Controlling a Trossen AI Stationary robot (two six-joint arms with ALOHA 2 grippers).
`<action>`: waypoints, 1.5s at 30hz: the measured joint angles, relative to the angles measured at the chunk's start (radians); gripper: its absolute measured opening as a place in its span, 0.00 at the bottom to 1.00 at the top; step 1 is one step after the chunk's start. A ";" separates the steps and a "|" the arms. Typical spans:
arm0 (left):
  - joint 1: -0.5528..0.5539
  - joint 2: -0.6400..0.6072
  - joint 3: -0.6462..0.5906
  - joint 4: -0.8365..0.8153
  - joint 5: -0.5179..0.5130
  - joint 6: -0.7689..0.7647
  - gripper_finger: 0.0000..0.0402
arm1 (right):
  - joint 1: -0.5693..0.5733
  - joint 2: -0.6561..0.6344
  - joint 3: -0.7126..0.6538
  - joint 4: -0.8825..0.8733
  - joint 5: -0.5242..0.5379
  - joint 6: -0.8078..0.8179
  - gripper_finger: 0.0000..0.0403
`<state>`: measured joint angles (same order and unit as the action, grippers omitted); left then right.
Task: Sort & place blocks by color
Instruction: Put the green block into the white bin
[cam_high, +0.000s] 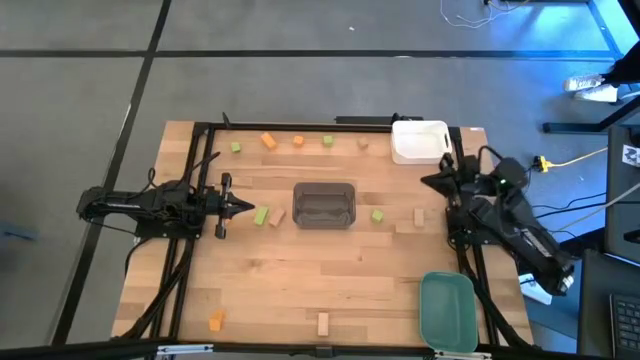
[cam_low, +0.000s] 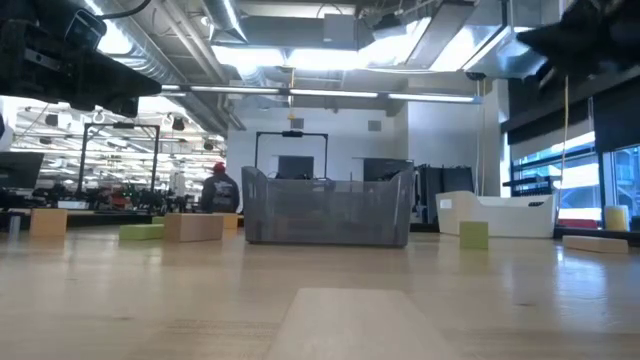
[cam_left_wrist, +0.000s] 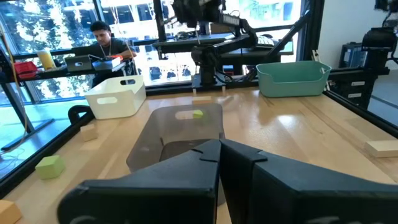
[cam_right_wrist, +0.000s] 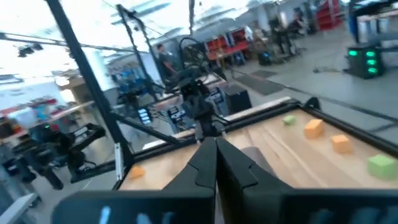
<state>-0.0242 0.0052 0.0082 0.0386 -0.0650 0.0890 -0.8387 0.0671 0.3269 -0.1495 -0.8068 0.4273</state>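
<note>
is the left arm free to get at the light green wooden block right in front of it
Probably yes. The left end effector is shut and points at the light green wooden block, with only bare tabletop between them; it would have to open first.

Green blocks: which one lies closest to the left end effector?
The light green bar just beyond the left end effector tip, between it and the grey tray. The other green blocks sit along the far edge or past the tray.

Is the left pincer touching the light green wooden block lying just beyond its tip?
Apart. In the high view the shut left pincer ends short of the light green wooden block, with a strip of bare wooden table showing between them.
</note>
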 joint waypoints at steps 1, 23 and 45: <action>0.000 0.000 0.000 0.000 0.000 0.000 0.00 | 0.000 0.025 0.067 -0.087 0.020 -0.027 0.00; 0.000 0.000 0.000 0.000 0.000 0.000 0.00 | 0.127 0.825 0.911 -1.415 0.372 -0.233 0.00; -0.001 0.000 0.000 0.000 0.000 0.000 0.00 | 0.458 1.053 0.926 -1.171 0.335 -0.120 0.13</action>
<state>-0.0254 0.0053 0.0083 0.0387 -0.0650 0.0887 -0.3805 1.1203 1.2533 -1.3208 -0.4720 0.3072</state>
